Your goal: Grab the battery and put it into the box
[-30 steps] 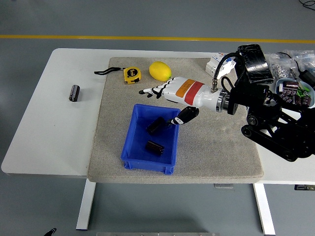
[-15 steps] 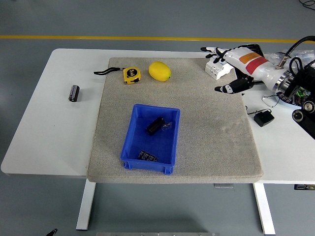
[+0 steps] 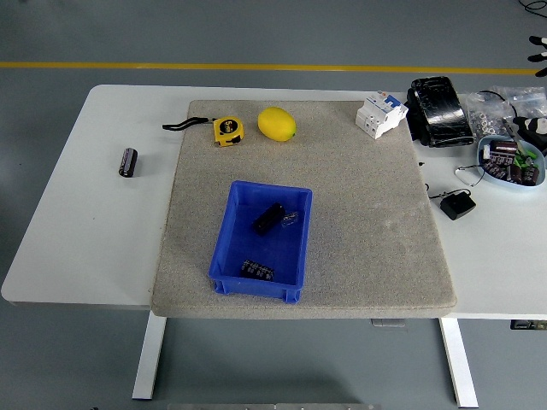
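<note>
A white rectangular table [image 3: 77,213] on grey flooring carries a speckled grey mat [image 3: 359,231]. Two dark cylindrical batteries [image 3: 268,219] lie inside the blue plastic box [image 3: 224,248]. Only the right hand's black fingertips [image 3: 538,49] show at the edge; grip unclear.

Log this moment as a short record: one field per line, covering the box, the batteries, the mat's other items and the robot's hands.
box: blue box on the grey mat, open top
in box: two dark batteries, one near the middle, one by the near wall
outside box: one battery on the white table, left of the mat
also on mat: yellow tape measure, lemon, white breaker
right hand: only fingertips at the upper right edge, far from the box
left hand: not in view
</note>
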